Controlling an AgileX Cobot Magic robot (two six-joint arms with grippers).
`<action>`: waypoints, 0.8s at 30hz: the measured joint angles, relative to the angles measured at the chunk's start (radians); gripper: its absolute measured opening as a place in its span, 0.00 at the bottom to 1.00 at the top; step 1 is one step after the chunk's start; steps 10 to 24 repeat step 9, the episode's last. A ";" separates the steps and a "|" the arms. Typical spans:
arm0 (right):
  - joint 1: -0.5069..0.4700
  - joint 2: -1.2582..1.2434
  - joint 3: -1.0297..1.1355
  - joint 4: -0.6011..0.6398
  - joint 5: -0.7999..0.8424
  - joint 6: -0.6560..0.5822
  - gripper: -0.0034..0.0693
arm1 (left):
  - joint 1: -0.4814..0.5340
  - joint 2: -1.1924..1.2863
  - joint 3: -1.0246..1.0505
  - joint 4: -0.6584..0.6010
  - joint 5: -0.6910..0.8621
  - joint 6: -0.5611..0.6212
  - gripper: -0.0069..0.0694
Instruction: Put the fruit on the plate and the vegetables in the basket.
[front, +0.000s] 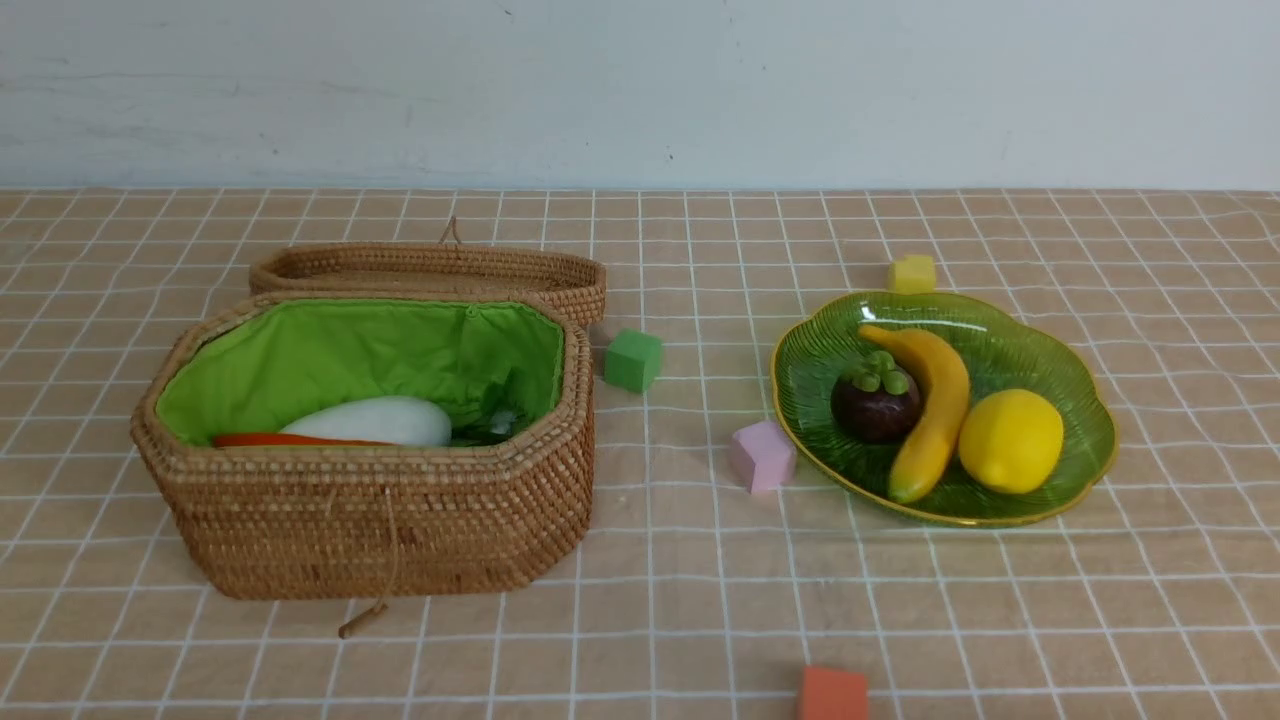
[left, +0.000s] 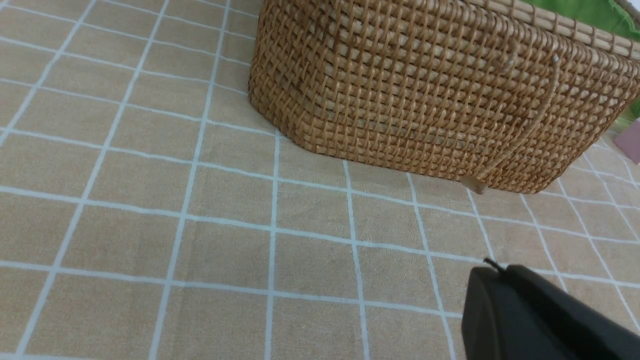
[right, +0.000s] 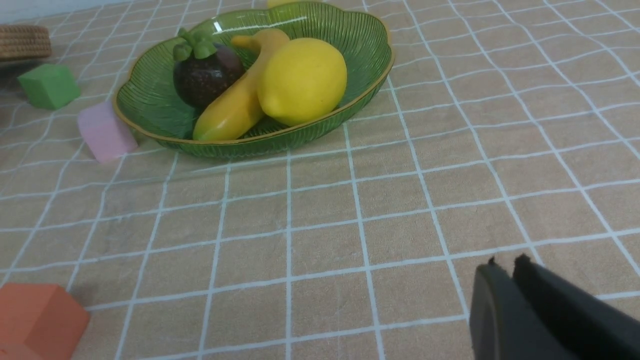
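The green glass plate sits at the right and holds the banana, the mangosteen and the lemon; all show in the right wrist view too, with the plate. The wicker basket at the left holds the white radish and an orange carrot; the eggplant is hidden. My left gripper is shut and empty over the cloth, near the basket. My right gripper is shut and empty, well short of the plate. Neither arm shows in the front view.
The shallow wicker lid lies behind the basket. Foam cubes lie on the checked cloth: green, pink, yellow behind the plate, orange at the near edge. A cord hangs from the basket's front.
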 joint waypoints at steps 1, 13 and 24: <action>0.000 0.000 0.000 0.000 0.000 0.000 0.14 | 0.000 0.000 0.000 0.000 0.000 0.000 0.08; 0.000 0.000 0.000 0.000 0.000 0.000 0.15 | 0.000 0.000 0.000 0.000 0.000 -0.002 0.09; 0.000 0.000 0.000 0.000 0.000 0.000 0.15 | 0.000 0.000 0.000 0.000 0.000 -0.002 0.09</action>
